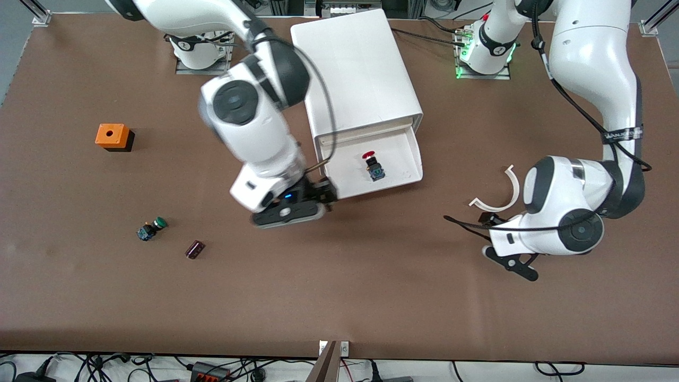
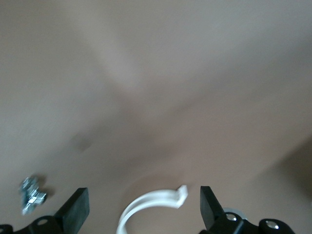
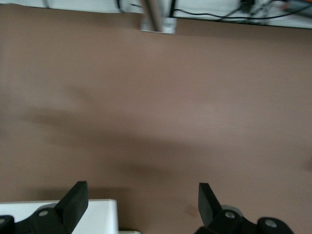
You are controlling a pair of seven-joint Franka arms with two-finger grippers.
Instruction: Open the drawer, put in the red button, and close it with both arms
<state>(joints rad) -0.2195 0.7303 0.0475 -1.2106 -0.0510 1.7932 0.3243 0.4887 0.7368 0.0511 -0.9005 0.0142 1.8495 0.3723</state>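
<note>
A: Starting close to the front camera on the brown desk (image 1: pixel 339 297): a small dark purple block (image 1: pixel 194 249) and a green-capped push button (image 1: pixel 151 229) lie toward the right arm's end, both untouched.

B: And the left arm's black two-finger claw (image 2: pixel 144 207)?

A: Low over the desk toward its own end, fingers (image 2: pixel 77 207) spread with nothing between them, right by a curved white plastic strip (image 2: pixel 151 204). That arm is on the move.

B: The right arm's black two-finger claw (image 3: pixel 142 204) is busy too.

A: It hangs at the front corner of the wide, shallow white plastic tray drawer (image 1: pixel 395 183), fingers (image 3: pixel 75 200) apart, holding nothing. The drawer stands pulled out of the big white rounded-edge cabinet (image 1: pixel 355 69).

B: And the prize?

A: The red mushroom-capped push button with the black-and-blue body (image 1: pixel 374 165) lies in the drawer, about mid-tray. I judge that only the closing remains.

B: Risks?

A: A push from that one corner alone could skew the tray and jam it, or shove the whole cabinet along the desk. A hard shove may send the button rolling. Farther off sits an orange block on a black base (image 1: pixel 113 137), well apart.
</note>
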